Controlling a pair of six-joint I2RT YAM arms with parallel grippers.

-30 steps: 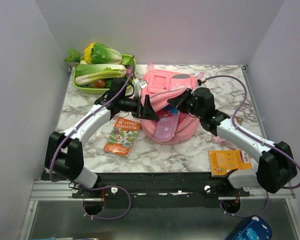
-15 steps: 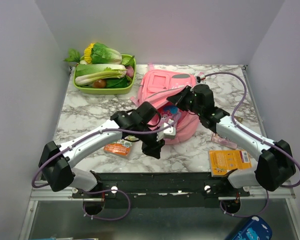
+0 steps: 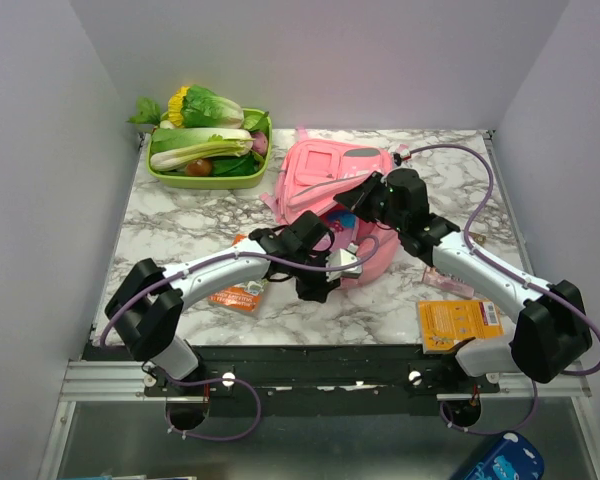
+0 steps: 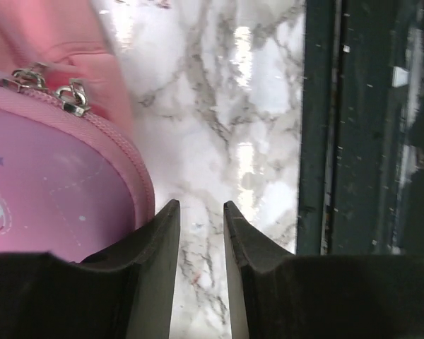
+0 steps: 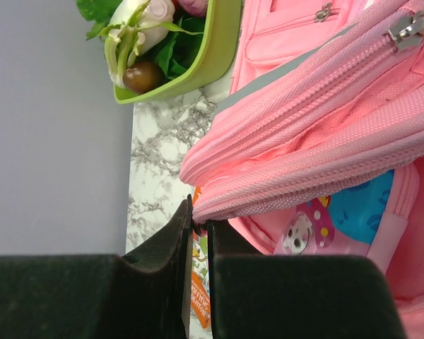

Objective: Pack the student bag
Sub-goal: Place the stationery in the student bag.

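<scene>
The student bag [image 3: 325,178] is a big pink backpack lying mid-table with its mouth toward me. My right gripper [image 3: 358,197] is shut on the zip rim of that mouth and holds it raised; the wrist view shows the pink edge pinched between the fingers [image 5: 198,219] of the bag [image 5: 318,106]. A pink-and-blue pencil case [image 3: 342,238] lies in the opening [image 5: 339,212]. My left gripper [image 3: 328,280] points down at the marble just in front of the bag. Its jaws [image 4: 198,208] stand a little apart with nothing between them, the pencil case [image 4: 49,191] just beside the left finger.
A storybook [image 3: 242,292] lies left of the bag, partly under my left arm. An orange book [image 3: 460,322] sits at the front right. A green tray of vegetables [image 3: 208,172] stands at the back left. The table's dark front rail [image 4: 318,141] is close to the left gripper.
My left arm swung from the bag's left side round to its front, and its jaws narrowed a lot. The right gripper kept its hold on the bag's rim.
</scene>
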